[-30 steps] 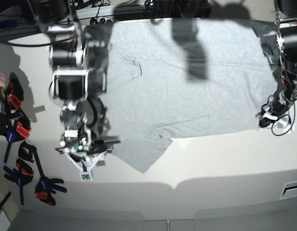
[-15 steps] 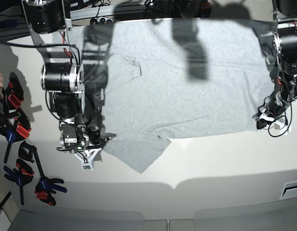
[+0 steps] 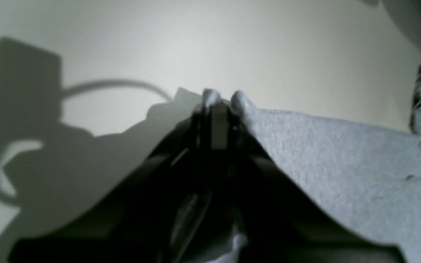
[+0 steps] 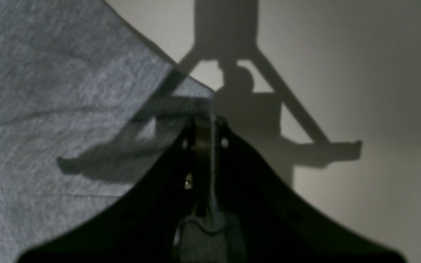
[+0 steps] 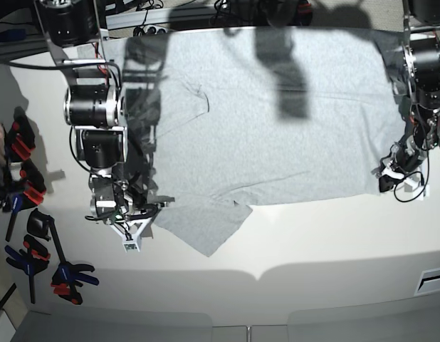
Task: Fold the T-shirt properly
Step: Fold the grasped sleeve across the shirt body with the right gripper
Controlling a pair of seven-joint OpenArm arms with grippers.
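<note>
Lying spread flat, plain side up, across the far half of the pale desk point(image 5: 312, 242): the grey T-shirt point(image 5: 277, 121), one sleeve pointing toward the near edge. Clamped shut on the shirt's shoulder at the left of the base view, the right pincer point(image 5: 138, 214); cloth seen pinched between its black fingers point(image 4: 196, 146). Closed likewise on the shirt's hem corner at the opposite side, the left pincer point(image 5: 391, 174). Scattered beside the desk's left edge, several red-and-blue clamps point(image 5: 35, 242).
</note>
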